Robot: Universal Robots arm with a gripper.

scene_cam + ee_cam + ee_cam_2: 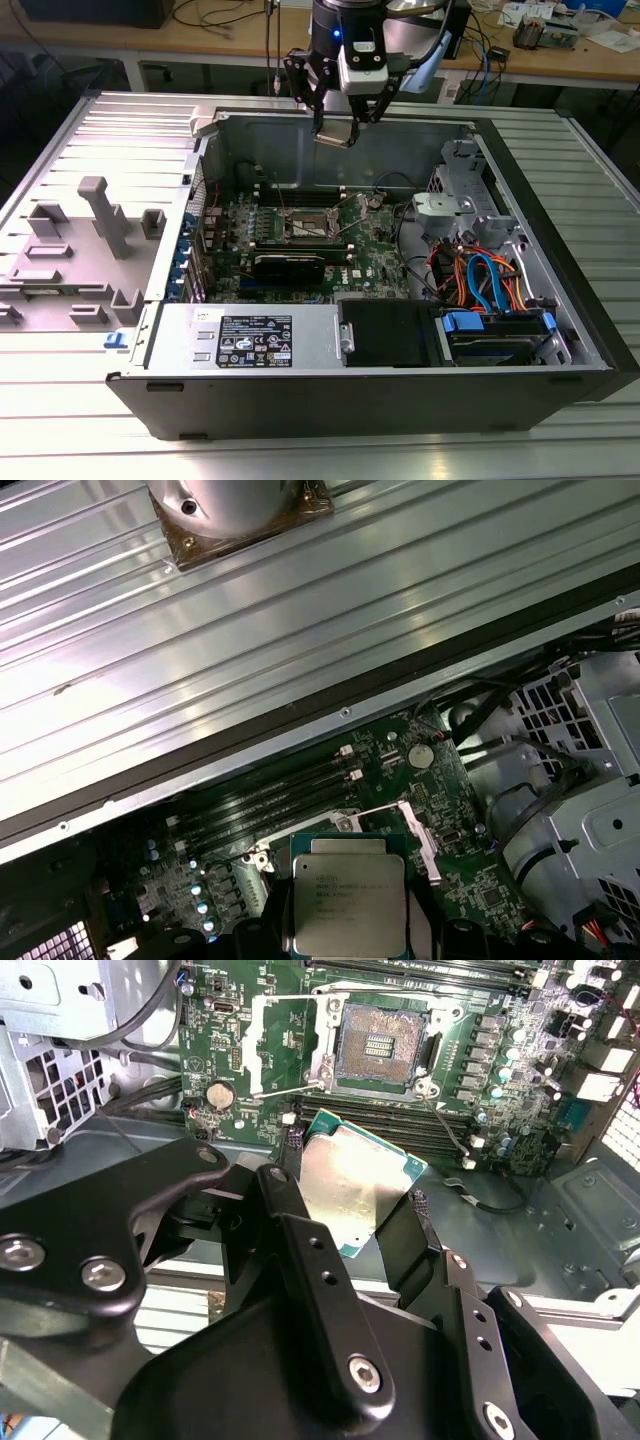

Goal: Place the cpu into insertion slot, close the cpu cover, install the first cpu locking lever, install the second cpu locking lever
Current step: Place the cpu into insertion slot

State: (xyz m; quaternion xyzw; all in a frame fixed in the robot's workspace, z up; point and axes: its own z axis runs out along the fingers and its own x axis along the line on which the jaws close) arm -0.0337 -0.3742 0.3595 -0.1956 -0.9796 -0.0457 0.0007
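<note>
1. Black jaws, closest to the lens in the second wrist view, are clamped on the cpu [350,1185]. A finger [290,1210] is pressed against each of two opposite edges.
2. The cpu is held in the air and tilted, with its silver-grey top and green edge visible. In the exterior view it [333,136] hangs under the wrist, above the far wall of the computer case [350,400] and well clear of the board.
3. In the first wrist view the cpu [348,905] is seen in front of the green motherboard [470,880].
4. The insertion slot [383,1048] [312,228] is unfilled, its dark centre exposed, and is well apart from the cpu.
5. The cpu cover [250,1045] is open and laid over beside the slot, with green board visible through its window.
6. A thin metal lever [447,1128] is angled away from one corner of the slot.
7. Long black memory slots [400,1125] run just beside the slot, and a coin cell [220,1093] sits near the cover.
8. The case lies open on a ribbed metal tabletop [80,420]. A labelled power supply [250,340] sits along its near side, and blue and orange cables [480,280] are at the exterior view's right.
9. A grey plastic fixture [100,215] rests on the tabletop at the exterior view's left.
</note>
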